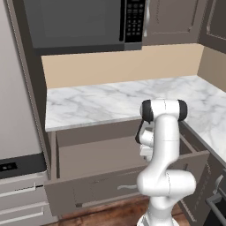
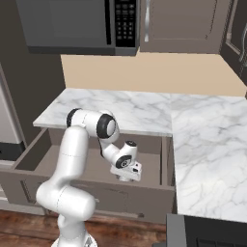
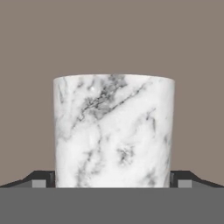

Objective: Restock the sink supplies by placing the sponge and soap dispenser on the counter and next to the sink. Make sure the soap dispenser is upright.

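Note:
A pale grey-white veined round body, the soap dispenser (image 3: pixel 113 131), stands upright between my fingertips (image 3: pixel 41 181) in the hand view; no pump head shows above it. My gripper (image 3: pixel 111 181) is open, one finger on each side of the bottle. The hand (image 2: pixel 126 170) reaches down into an open dark brown drawer (image 2: pixel 96 193) under the white marble counter (image 2: pixel 144 108). From the left base view the hand (image 1: pixel 145 150) is partly behind my own arm. The sponge and the sink are out of view.
The drawer front (image 1: pixel 92 187) juts out toward the base. A microwave (image 1: pixel 84 22) and upper cabinets (image 2: pixel 183 24) hang over the counter (image 1: pixel 97 103), which turns a corner to the right. A grey appliance (image 1: pixel 17 132) stands at the left.

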